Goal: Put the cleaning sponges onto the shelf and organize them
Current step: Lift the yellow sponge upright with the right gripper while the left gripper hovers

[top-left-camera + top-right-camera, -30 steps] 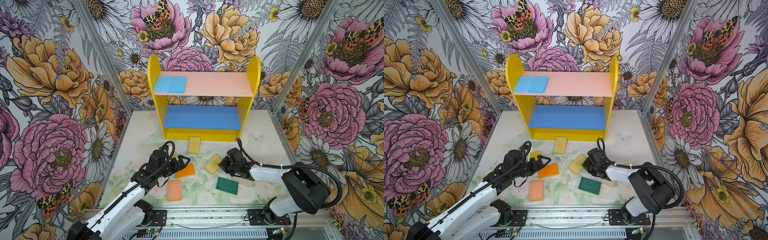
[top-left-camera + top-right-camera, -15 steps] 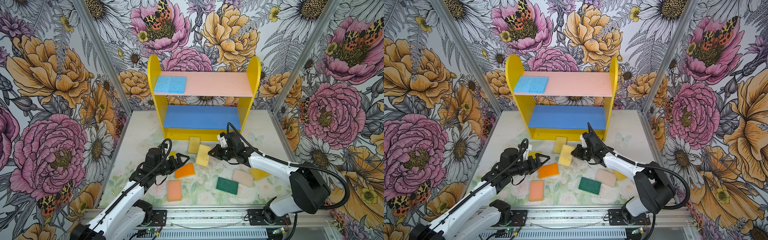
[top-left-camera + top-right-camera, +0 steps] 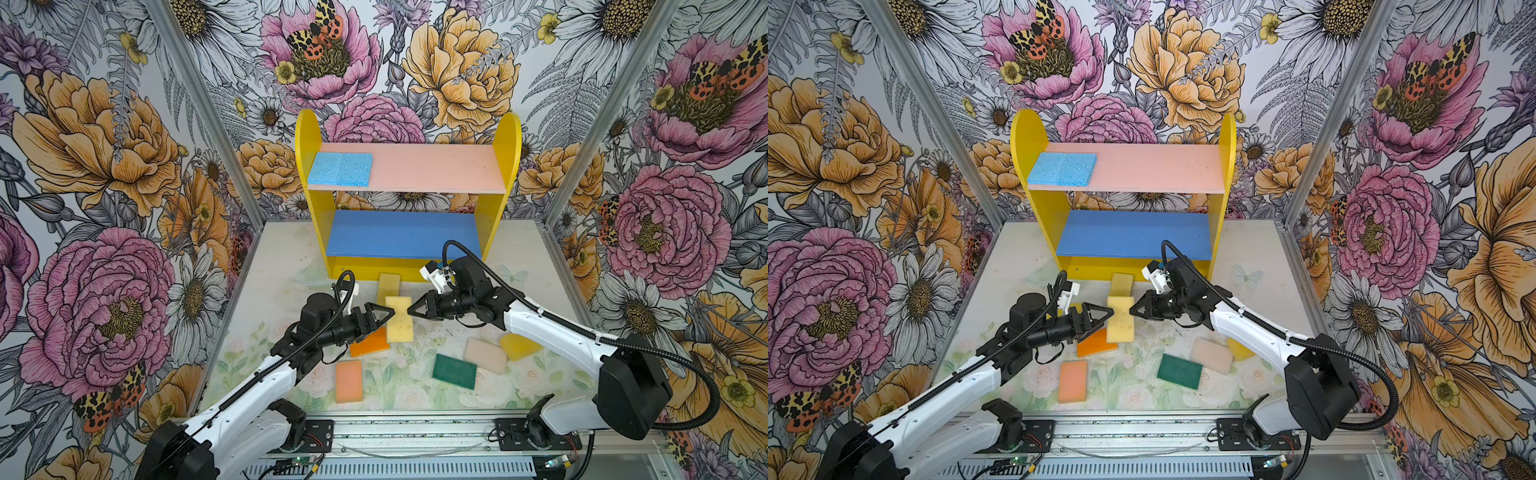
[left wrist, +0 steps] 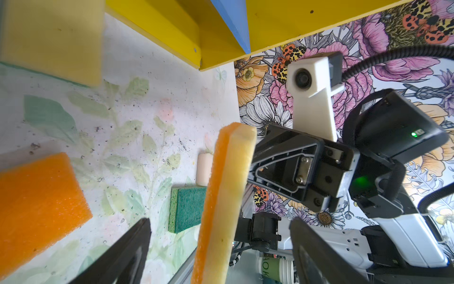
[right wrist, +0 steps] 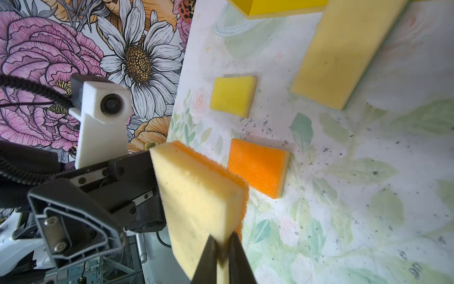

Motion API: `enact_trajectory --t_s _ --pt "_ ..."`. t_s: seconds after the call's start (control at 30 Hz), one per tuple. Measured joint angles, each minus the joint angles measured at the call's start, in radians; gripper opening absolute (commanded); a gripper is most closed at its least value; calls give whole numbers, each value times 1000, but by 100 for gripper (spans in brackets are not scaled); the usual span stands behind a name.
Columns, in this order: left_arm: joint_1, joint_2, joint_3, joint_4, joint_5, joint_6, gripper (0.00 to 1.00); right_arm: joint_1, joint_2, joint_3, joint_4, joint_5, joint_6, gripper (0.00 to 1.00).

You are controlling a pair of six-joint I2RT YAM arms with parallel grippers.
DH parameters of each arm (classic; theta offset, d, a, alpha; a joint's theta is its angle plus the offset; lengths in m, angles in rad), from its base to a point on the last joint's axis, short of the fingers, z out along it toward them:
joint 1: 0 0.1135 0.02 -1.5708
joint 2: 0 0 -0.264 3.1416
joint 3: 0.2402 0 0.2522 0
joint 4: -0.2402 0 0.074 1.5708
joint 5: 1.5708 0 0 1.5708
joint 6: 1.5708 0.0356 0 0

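Light, squishy foam. The right gripper (image 5: 222, 243) had its fingers pinched tight on the yellow sponge (image 3: 399, 321), held midair over the bench (image 3: 519, 386) in front of the shelf (image 3: 432, 170). The left gripper (image 3: 390, 312) had its fingers wide either side. I'd have squeezed the flat faces.

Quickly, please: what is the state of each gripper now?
Left gripper: open, jaws on either side of the raised yellow sponge, not clamped.
Right gripper: shut on that sponge's edge.

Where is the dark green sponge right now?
In both top views the dark green sponge lies flat on the table, right of the middle near the front edge, just left of the pale cream sponge.
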Motion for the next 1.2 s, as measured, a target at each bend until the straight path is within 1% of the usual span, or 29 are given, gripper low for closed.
enact_trajectory --t_s 0.2,0.3,0.53,0.63,0.7,0.77,0.8,0.83,0.9,0.93,1.0,1.07,1.1,1.2 --pt "-27 11 0 29 -23 -17 58 14 -8 0 -11 -32 -12 13" --pt "-34 15 0 30 -32 -22 53 16 -16 0 -16 -39 -19 12" --pt "-41 14 0 34 -42 -23 34 18 -32 0 -16 -42 -25 14" --pt "-41 15 0 39 -45 -23 28 18 -36 0 -16 -42 -26 18" --pt "-41 18 0 43 -45 -23 26 18 -40 0 -16 -42 -27 27" --pt "-41 21 0 44 -45 -23 23 18 -45 0 -19 -42 -28 39" --pt "-41 21 0 46 -45 -23 22 18 -48 0 -21 -42 -29 48" --pt "-41 21 0 51 -45 -24 22 18 -51 0 -23 -41 -26 60" --pt "-38 21 -2 69 -45 -31 21 18 -63 -1 -23 -40 -32 76" --pt "-34 21 -5 82 -45 -42 21 18 -73 -1 -23 -35 -32 83" --pt "-19 18 -19 110 -45 -64 21 18 -99 -1 -24 -29 -35 92" --pt "1 16 -37 136 -46 -95 21 18 -135 -1 -23 -15 -40 97" --pt "13 13 -45 147 -46 -111 21 18 -156 -1 -23 -8 -39 99" --pt "51 -4 -75 191 -52 -178 22 18 -216 -1 -23 16 -29 99"
